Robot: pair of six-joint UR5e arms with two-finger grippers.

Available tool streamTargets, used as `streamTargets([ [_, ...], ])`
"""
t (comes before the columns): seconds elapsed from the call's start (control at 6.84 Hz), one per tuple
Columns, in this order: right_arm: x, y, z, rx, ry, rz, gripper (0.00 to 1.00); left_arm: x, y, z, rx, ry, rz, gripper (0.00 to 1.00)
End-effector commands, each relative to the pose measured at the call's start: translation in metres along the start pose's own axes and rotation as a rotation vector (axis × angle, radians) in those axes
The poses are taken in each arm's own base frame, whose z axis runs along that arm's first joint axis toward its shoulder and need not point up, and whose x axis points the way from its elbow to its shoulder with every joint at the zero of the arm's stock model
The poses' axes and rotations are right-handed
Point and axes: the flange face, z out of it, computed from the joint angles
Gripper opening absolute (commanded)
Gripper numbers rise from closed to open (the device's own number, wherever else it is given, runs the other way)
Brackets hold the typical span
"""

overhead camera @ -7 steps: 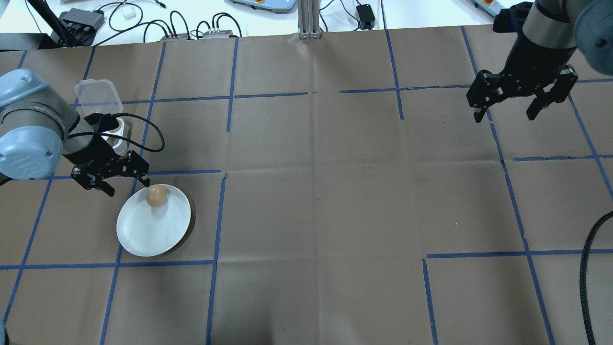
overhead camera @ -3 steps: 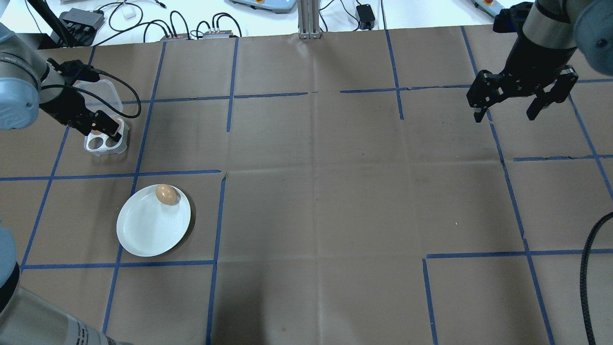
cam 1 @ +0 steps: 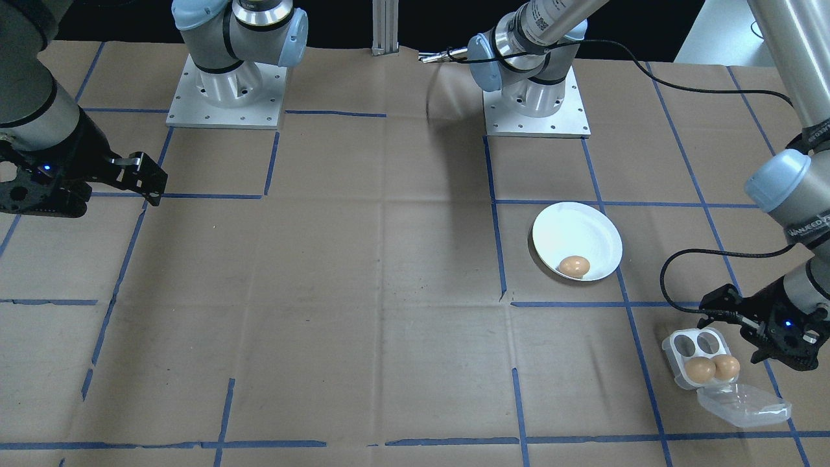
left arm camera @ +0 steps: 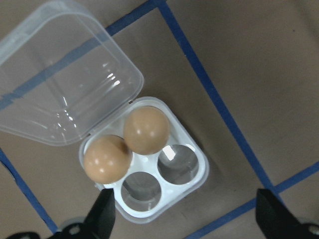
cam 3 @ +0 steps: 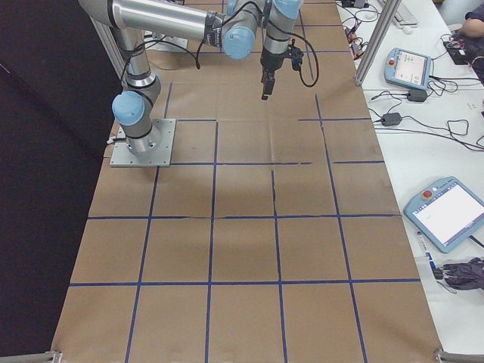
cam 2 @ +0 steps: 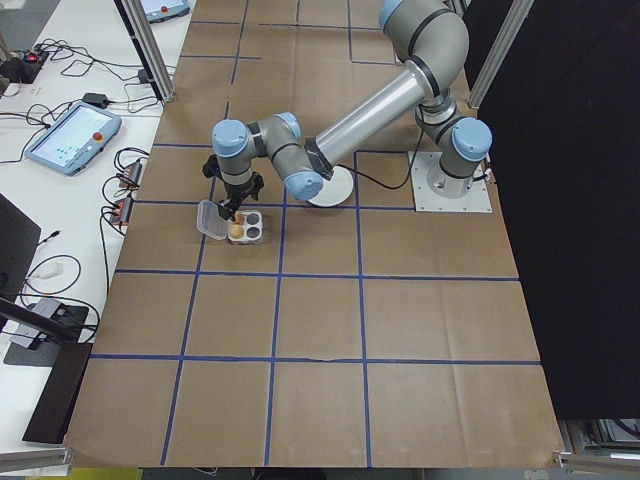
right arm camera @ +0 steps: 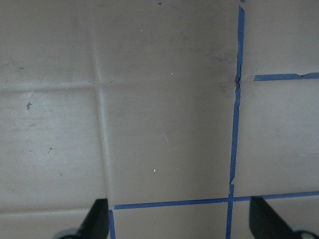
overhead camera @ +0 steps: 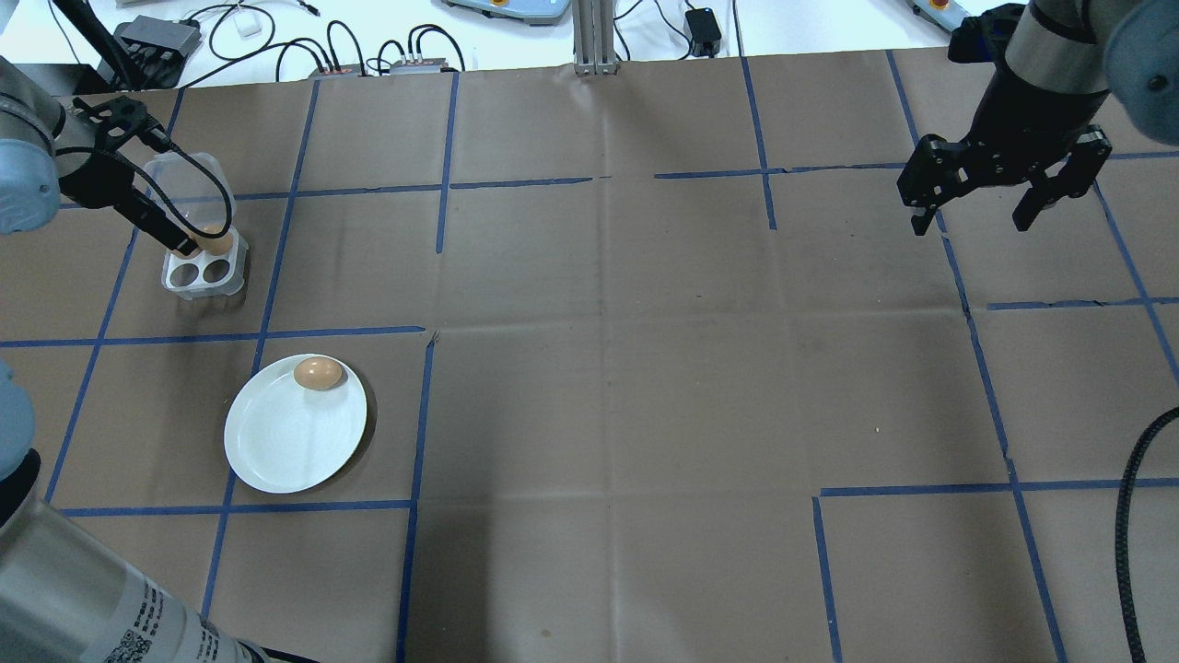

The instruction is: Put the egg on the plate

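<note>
The left end effector [left arm camera: 182, 219] hangs wide open and empty above the egg tray [left arm camera: 149, 169]. The right end effector [overhead camera: 976, 216] hangs wide open, empty. An egg [overhead camera: 319, 373] lies on the plate [overhead camera: 285, 442].

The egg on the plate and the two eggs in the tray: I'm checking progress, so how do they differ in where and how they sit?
The egg on the plate lies on its side near the plate's rim, loose on a flat surface; the two eggs in the tray each sit in a cup of the egg tray. The plate egg is alone; the tray eggs are side by side. All three are brown and look alike in size.
</note>
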Motion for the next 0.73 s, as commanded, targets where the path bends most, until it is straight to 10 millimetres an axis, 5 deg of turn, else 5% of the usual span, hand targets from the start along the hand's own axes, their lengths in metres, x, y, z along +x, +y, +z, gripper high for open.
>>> streamTargets([
  [0.0, 0.000, 0.000, 0.000, 0.000, 0.000, 0.000, 1.00, -0.020, 0.002, 0.024, 0.002, 0.016, 0.167, 0.99],
  [0.58, 0.000, 0.000, 0.000, 0.000, 0.000, 0.000, 1.00, -0.031, -0.003, 0.044, 0.013, 0.035, 0.266, 0.98],
])
